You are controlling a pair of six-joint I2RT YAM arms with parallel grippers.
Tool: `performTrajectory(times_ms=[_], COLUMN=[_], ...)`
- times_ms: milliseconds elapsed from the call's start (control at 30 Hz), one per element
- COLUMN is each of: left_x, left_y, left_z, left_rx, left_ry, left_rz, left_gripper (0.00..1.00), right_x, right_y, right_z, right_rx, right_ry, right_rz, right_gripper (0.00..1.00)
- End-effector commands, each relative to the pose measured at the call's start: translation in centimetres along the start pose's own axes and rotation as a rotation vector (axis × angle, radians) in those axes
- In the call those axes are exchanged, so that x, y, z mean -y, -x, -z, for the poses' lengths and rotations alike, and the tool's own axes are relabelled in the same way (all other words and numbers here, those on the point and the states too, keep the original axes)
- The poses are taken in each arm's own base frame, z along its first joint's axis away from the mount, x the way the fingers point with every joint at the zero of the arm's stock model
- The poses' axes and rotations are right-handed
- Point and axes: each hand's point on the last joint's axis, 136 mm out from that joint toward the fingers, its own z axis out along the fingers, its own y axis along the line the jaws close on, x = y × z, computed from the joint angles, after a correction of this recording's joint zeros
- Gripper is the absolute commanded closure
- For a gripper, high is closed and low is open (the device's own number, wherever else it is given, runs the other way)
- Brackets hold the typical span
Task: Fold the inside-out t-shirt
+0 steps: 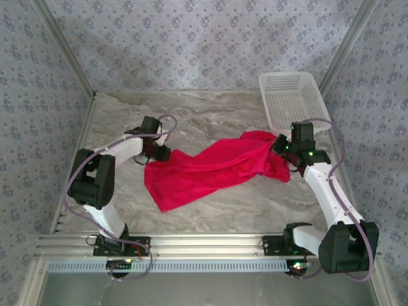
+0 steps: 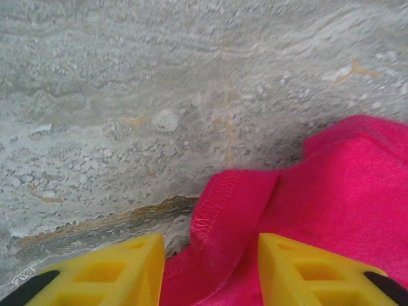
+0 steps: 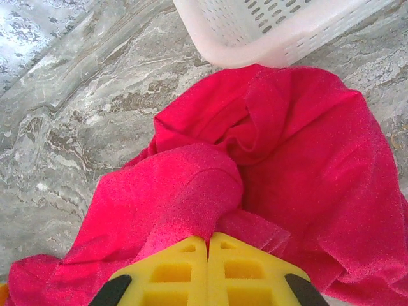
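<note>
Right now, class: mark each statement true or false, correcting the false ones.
1. The t-shirt lies on the table. True.
2. The right end effector is shut on the t-shirt. True.
3. The t-shirt sits inside the basket. False: it lies on the table beside the basket.
4. The left end effector is shut. False: it is open, with the hem between its fingers.
5. The t-shirt is neatly folded. False: it is crumpled.
</note>
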Motion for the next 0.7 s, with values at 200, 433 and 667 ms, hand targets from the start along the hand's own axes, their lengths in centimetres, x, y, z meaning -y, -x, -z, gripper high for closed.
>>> performTrajectory(times_ms=[200, 433, 667], left_x=[-1.0, -1.1, -0.3], left_y=[1.3, 1.1, 2.3], left_z=[-1.0, -1.7, 1.0], left_rx=[-0.046, -0.094, -0.084], left_ry=[0.071, 0.070, -0.090], left_rz=[-0.040, -0.032, 0.116], left_gripper=[0.55, 1.00, 1.00], right_x=[-1.3, -1.5, -2.1], right_y=[1.2, 1.6, 3.1], right_z=[0.8, 1.3, 2.2], right_rx=[0.019, 0.030, 0.058], right_ry=[0.048, 0.060, 0.082], right_rz=[-0.009, -0.016, -0.025], right_gripper=[1.00, 1.00, 1.00])
